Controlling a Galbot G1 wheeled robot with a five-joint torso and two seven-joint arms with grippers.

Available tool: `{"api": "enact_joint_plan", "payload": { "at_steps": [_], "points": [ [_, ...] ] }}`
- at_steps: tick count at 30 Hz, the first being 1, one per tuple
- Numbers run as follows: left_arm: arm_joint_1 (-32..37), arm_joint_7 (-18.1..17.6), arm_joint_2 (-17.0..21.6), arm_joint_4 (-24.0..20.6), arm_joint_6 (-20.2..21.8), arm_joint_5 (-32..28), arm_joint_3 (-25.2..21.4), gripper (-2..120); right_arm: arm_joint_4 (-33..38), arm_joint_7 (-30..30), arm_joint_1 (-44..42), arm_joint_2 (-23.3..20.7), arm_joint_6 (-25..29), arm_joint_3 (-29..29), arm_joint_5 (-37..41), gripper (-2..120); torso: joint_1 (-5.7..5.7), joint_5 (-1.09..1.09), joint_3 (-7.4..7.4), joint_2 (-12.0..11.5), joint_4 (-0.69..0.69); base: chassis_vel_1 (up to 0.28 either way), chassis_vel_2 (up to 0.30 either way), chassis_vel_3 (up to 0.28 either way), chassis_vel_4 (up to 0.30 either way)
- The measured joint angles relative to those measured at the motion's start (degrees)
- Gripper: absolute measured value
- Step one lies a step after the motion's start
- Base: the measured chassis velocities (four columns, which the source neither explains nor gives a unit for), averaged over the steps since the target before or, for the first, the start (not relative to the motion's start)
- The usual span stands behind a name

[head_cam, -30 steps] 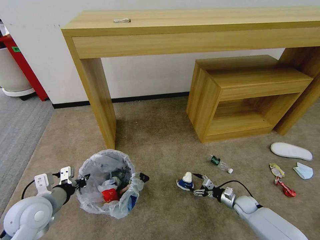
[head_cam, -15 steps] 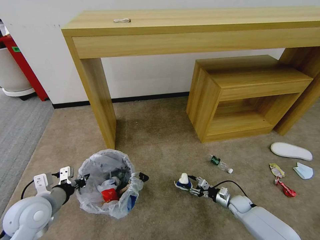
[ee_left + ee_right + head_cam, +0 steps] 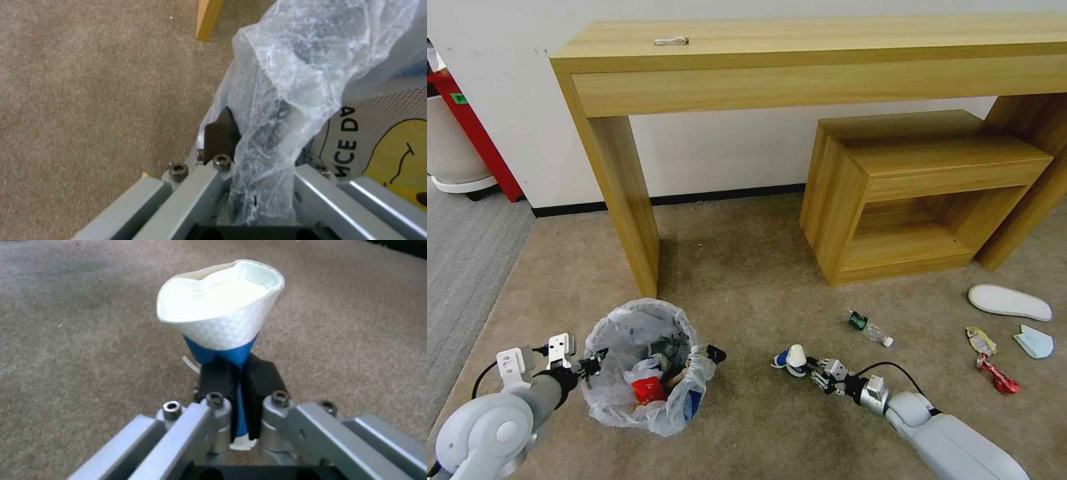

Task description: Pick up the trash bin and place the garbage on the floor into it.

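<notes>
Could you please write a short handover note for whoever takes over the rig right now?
Left claw: shut on the rim of the trash bin, gripping it through the liner bag, left of the desk leg.
Right claw: shut on the blue-white paper cup, squashed flat at its blue end, low over the floor to the right of the bin.
Done: bin in hand with some litter already inside; cup grasped.
Left: cup into the bin, then the small bottle, wrappers, red strip, face mask and white slipper, all on the carpet to the right.
</notes>
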Motion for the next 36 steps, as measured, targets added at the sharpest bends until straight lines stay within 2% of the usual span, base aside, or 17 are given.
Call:
{"api": "enact_joint_plan", "payload": {
  "at_steps": [1,10,13,17,20,24,31,36],
  "points": [
    [0.1,0.0,0.0,0.1,0.0,0.2,0.1,0,0.4,-0.2,-0.2,-0.2,0.2,0.4,0.1,0,0.00,0.01,0.00,0.0,0.00,0.000,0.000,0.000,0.000],
    [0.2,0.1,1.3,0.3,0.1,0.9,0.9,0,5.7,-3.9,-3.2,-3.1,2.1,5.8,0.6,0,0.00,0.01,0.00,0.0,-0.01,0.000,0.000,0.000,0.000],
    [-0.1,0.4,1.9,0.4,0.3,1.6,1.6,0,11.3,-6.3,-4.5,-5.5,2.6,9.6,0.8,0,0.00,-0.01,0.00,0.0,0.00,0.000,0.000,0.000,0.000],
    [-0.1,0.6,2.1,0.4,0.4,2.0,2.0,0,14.9,-7.1,-5.2,-6.8,2.7,11.5,1.0,0,0.00,0.01,0.00,0.0,-0.01,0.000,0.000,0.000,0.000],
    [0.0,0.8,2.9,-0.1,0.6,2.5,2.4,0,22.4,-9.3,-6.0,-9.5,2.7,14.7,2.7,0,0.00,0.00,0.00,0.0,0.00,0.000,0.000,0.000,0.000],
    [0.2,1.1,3.9,-0.5,0.7,2.6,2.5,0,27.2,-11.5,-5.5,-10.8,2.6,16.3,4.0,0,0.00,0.00,0.00,0.0,0.00,0.000,0.000,0.000,0.000],
    [0.8,1.2,6.0,-1.3,1.0,2.6,2.7,0,32.8,-13.7,-3.9,-12.8,1.9,16.4,6.5,0,0.00,0.00,0.00,0.0,0.00,0.000,0.000,0.000,0.000],
    [1.1,1.3,7.7,-1.9,1.2,2.5,2.9,0,36.4,-15.5,-1.6,-15.1,1.1,14.4,8.3,0,0.00,0.00,0.00,0.0,0.00,0.000,0.000,0.000,0.000]
  ]
}}
